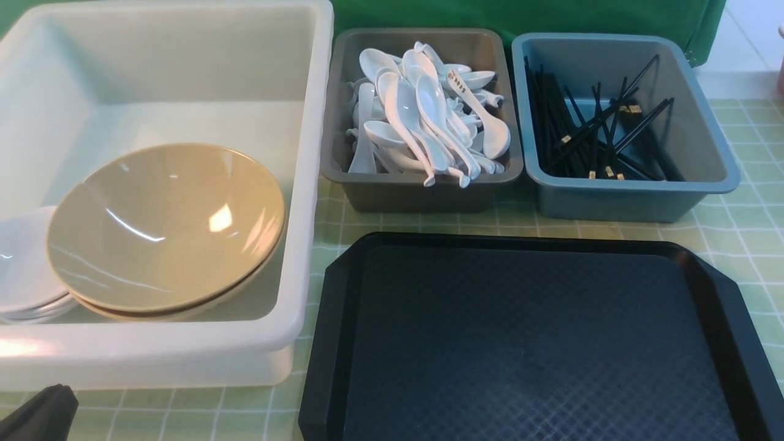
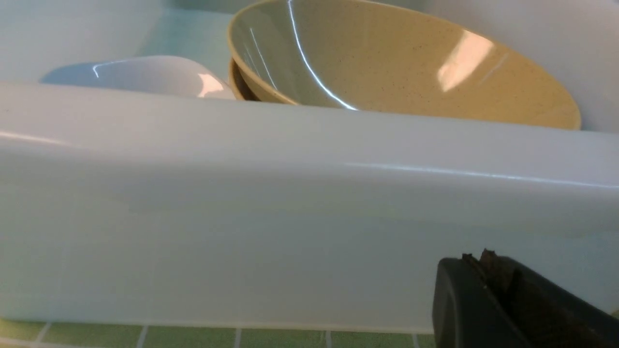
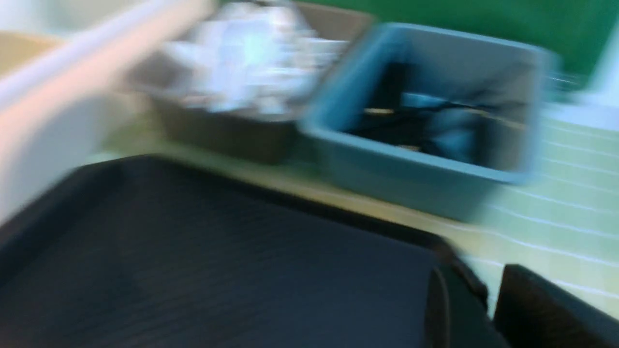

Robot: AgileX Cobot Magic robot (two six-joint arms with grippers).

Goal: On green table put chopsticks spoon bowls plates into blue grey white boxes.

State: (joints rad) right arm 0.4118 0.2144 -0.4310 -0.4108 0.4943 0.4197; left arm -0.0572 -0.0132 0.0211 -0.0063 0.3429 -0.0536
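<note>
Your tan bowls (image 1: 165,226) sat stacked in the white box (image 1: 184,37) at the surface's (image 1: 735,233) far-left corner, touching the white plates (image 1: 21,269) beside them. The marked spoon (image 1: 481,113) lay atop plain spoons (image 1: 404,116) in the grey box (image 1: 422,196); chopsticks (image 1: 594,131) filled the blue box (image 1: 631,202). The black tray (image 1: 527,343) lay nearer you. Left tool (image 2: 503,299) looked together beside the white box; right tool (image 3: 488,309) stood slightly apart.

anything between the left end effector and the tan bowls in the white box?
Yes. The white box's near wall stands between the left end effector, held above the table outside it, and the bowls inside. It would likely need to lift over the rim.
</note>
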